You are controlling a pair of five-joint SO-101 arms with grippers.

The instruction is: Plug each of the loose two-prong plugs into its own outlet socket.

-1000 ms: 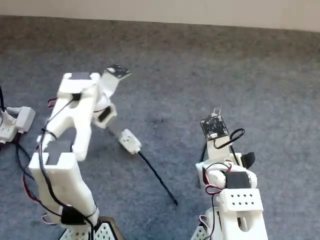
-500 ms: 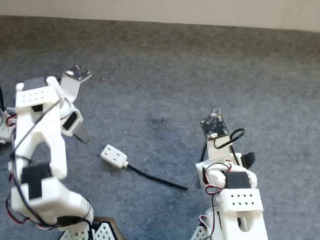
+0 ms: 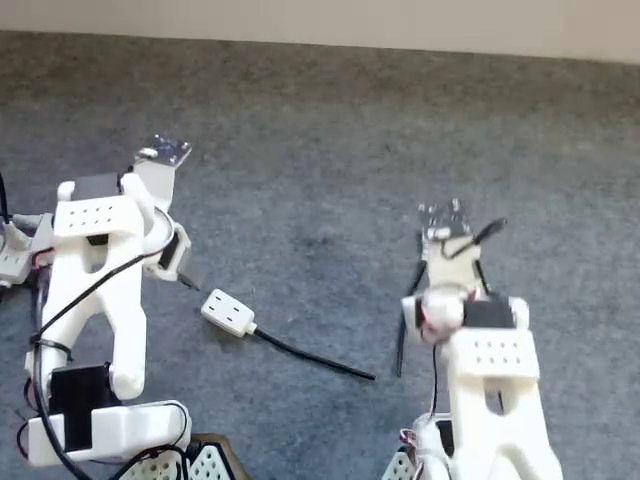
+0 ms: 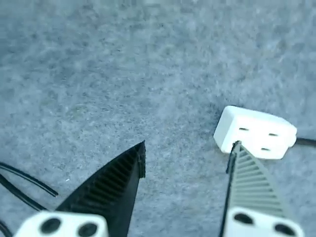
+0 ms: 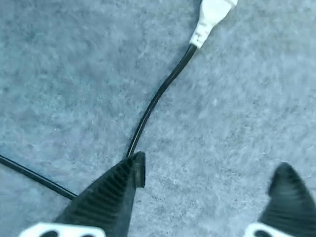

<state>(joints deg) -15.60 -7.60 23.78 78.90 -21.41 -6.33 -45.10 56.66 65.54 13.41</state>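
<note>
Outlet socket point(image 3: 228, 312): white block lying flat on the grey carpet point(image 3: 330, 150), left of centre and toward the near side; slotted face upward, slots bare in the left wrist view

Socket cord point(image 3: 310, 358): black, attached at the block's right end; runs rightward and nearer across the carpet, free end lying short of the right arm

Left gripper point(image 4: 189, 148): open, holding nothing; one black finger point(image 4: 118, 182) and one pale finger point(image 4: 249, 180) spread apart above the carpet; pale fingertip just beside the socket's edge, contact cannot be told; sits immediately left of the socket in the high view

Right gripper point(image 5: 212, 163): open, holding nothing; two black fingers set wide apart above the carpet, right of centre and well apart from the socket; a black cord point(image 5: 158, 98) passes under one fingertip

White moulded end point(image 5: 212, 12): joined to that black cord, lying on the carpet beyond the right fingertips; plug or socket cannot be told

Thin black cables point(image 4: 24, 182): two, on the carpet beside the left gripper's black finger

White parts point(image 3: 14, 255): at the far-left edge of the high view, partly hidden by the left arm; kind cannot be told
</note>
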